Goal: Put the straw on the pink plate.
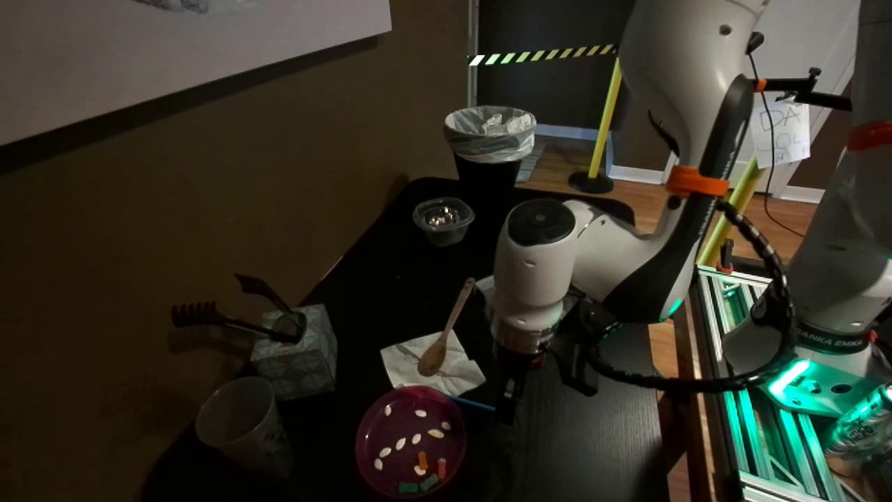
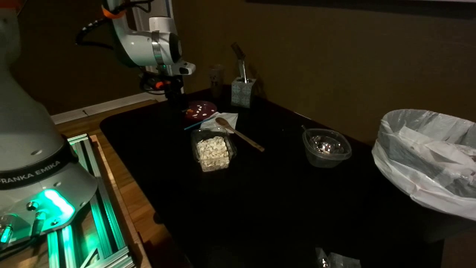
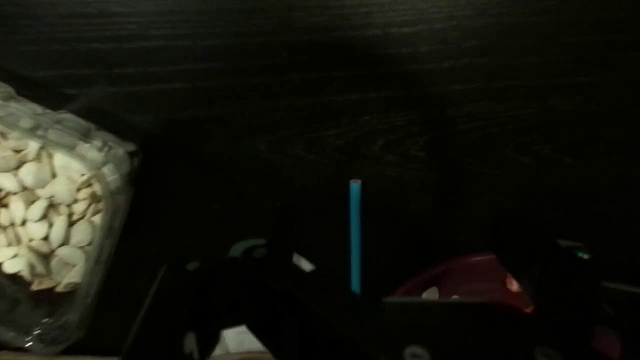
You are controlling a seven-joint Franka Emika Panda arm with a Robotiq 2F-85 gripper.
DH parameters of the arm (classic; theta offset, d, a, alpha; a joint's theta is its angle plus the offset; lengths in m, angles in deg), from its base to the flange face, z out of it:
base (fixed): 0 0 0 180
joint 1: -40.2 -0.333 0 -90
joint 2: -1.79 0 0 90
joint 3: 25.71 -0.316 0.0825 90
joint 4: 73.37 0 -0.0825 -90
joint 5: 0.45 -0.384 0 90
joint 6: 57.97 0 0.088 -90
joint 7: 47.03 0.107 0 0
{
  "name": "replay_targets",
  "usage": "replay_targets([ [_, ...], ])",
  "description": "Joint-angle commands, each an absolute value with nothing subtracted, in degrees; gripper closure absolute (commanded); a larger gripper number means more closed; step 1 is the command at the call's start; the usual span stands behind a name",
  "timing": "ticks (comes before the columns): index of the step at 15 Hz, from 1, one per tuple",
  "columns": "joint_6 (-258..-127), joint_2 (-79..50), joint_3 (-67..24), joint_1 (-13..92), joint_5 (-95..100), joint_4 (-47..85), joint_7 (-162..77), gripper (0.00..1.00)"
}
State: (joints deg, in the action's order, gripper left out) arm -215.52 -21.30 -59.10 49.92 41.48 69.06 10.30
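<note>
With the gripper (image 1: pixel 510 408) empty and its jaws well parted, the straw (image 3: pixel 355 236) shows between them in the wrist view, so best centre it there, get low and pinch gently, without nudging the pink plate (image 1: pixel 403 424) near one jaw

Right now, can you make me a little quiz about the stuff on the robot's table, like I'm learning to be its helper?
1. Pick one. What colour is the straw?
A) brown
B) blue
C) yellow

2. True or false: the straw lies outside the pink plate.

3. Fill in the missing word: the wooden spoon lies partly on a white ____.

Key:
1. B, blue.
2. True, it lies beside the pink plate.
3. napkin
</note>
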Motion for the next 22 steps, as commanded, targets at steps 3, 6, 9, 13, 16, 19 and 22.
replay_targets([
  [3, -218.4, -20.9, -50.9, 40.9, 32.9, 68.6, 4.2, 0.00],
  [6, -218.0, -25.7, -53.6, 45.7, 36.5, 65.9, 5.2, 0.00],
  [9, -220.1, -28.7, -51.6, 45.1, 35.5, 64.4, 3.0, 0.01],
  [13, -224.9, -30.0, -41.4, 35.1, 20.7, 63.5, -9.9, 0.09],
  [16, -226.2, -32.4, -39.0, 31.8, 11.5, 62.3, -18.5, 0.37],
  [19, -226.4, -33.5, -37.0, 27.7, 5.5, 61.6, -23.0, 0.65],
  [22, -226.5, -33.2, -34.0, 23.8, 3.2, 61.5, -24.2, 0.87],
])
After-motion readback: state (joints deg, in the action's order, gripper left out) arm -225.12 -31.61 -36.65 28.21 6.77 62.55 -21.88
